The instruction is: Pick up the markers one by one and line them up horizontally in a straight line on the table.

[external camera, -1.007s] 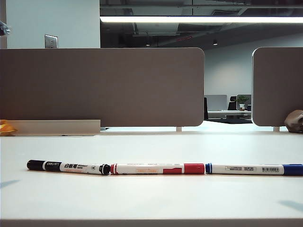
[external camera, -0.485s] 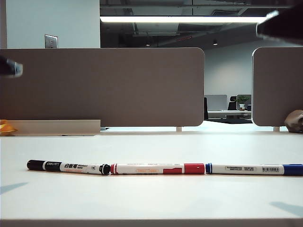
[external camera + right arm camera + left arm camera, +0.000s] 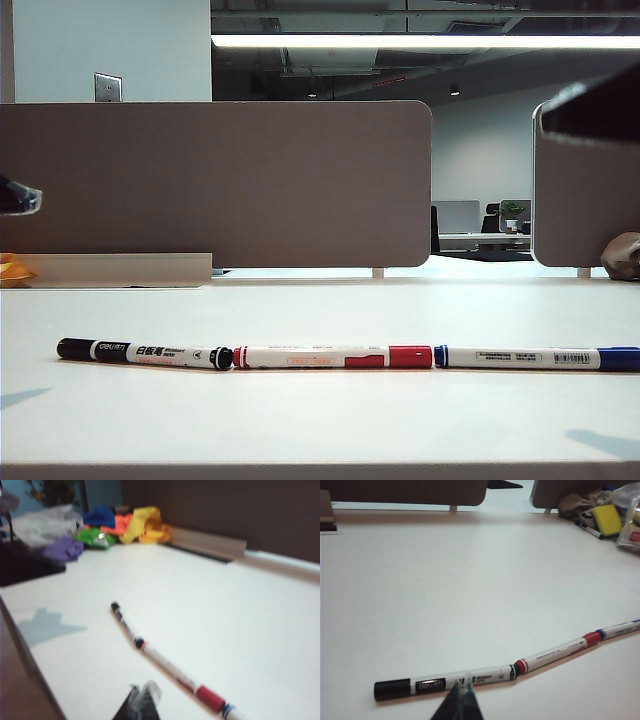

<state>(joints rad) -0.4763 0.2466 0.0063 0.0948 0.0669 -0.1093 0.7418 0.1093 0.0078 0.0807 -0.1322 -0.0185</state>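
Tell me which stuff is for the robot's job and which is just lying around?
For the job:
black marker
red marker
blue marker
table
left gripper, shut, empty
right gripper, shut, empty

Just lying around:
divider panels
yellow sponge
colourful pile

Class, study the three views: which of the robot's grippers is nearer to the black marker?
Left. The left gripper, jaws shut, hovers just beside the black marker; the right gripper, also shut, hangs farther along the row, nearer the blue marker.

The black marker (image 3: pixel 445 684) bears the brand "deli"; other print is unreadable.
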